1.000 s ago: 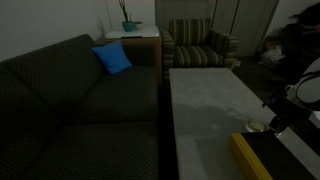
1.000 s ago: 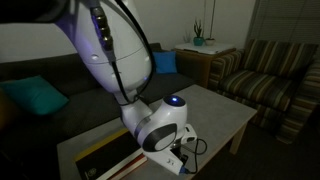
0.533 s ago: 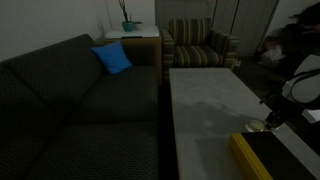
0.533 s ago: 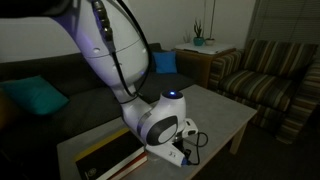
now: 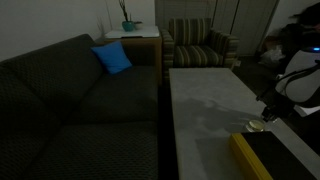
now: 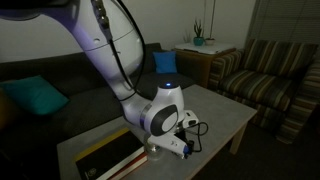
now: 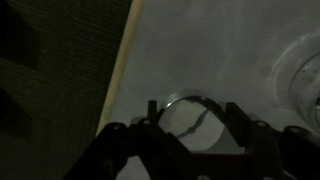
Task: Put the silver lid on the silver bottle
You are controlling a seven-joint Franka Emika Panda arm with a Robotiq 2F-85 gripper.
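In the wrist view my gripper (image 7: 194,112) is shut on the round silver lid (image 7: 186,126), one dark finger on each side of its rim, above the pale table top. The silver bottle (image 7: 302,78) shows as a faint round shape at the right edge, apart from the lid. In an exterior view the bottle (image 5: 255,126) stands on the table near its right edge, just below and left of my gripper (image 5: 270,112). In an exterior view my gripper (image 6: 186,137) hangs under the white wrist; the lid is hidden there, but the bottle shows.
A long pale coffee table (image 5: 205,100) stands beside a dark sofa (image 5: 80,110) with a blue cushion (image 5: 112,58). A flat black and yellow box (image 5: 262,160) lies on the near end of the table. A striped armchair (image 5: 198,45) stands behind.
My arm has risen and swung a little away from the table, with the lid in the gripper. The bottle has stayed in place.
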